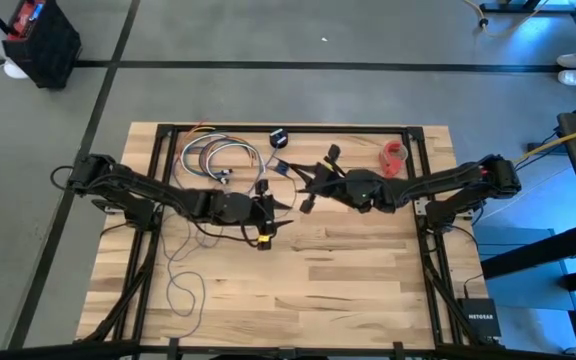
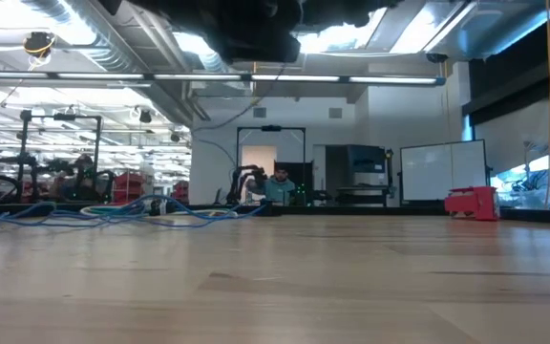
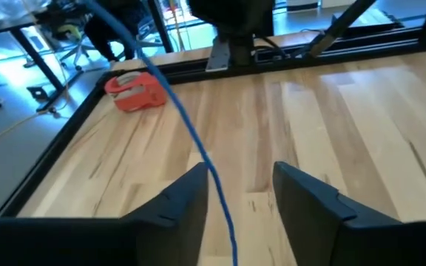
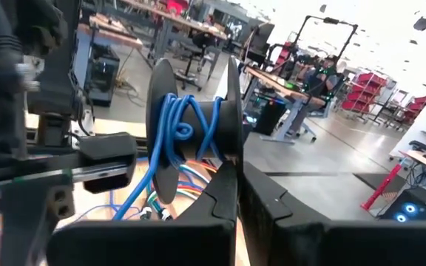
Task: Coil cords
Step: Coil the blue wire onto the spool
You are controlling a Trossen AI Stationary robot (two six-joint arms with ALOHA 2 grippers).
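Observation:
The thin blue cord [image 3: 198, 148] runs from the loose loops on the table's near left [image 1: 181, 285] up between the open fingers of my left gripper [image 3: 239, 199] [image 1: 276, 207]. From there it goes on to a black puck-like spool [image 4: 191, 111], where several turns sit around the hub. My right gripper [image 4: 237, 188] [image 1: 320, 183] is shut on the spool and holds it above the table's middle, just right of my left gripper. My left gripper's fingers stand on either side of the cord; whether they touch it I cannot tell. My right gripper pinches the lower rim of one spool flange [image 4: 231, 157] between its two fingers. The spool stands on edge above the fingertips, clear of the table, and the wound cord trails down from the hub.
A bundle of multicoloured looped wires [image 1: 218, 158] lies at the far left. A separate black disc [image 1: 278, 137] lies at the far middle. A red object [image 1: 395, 155] [image 3: 133, 92] sits at the far right. The near half of the wooden table [image 1: 348, 290] is bare wood except for the loose loops of thin cord at the left.

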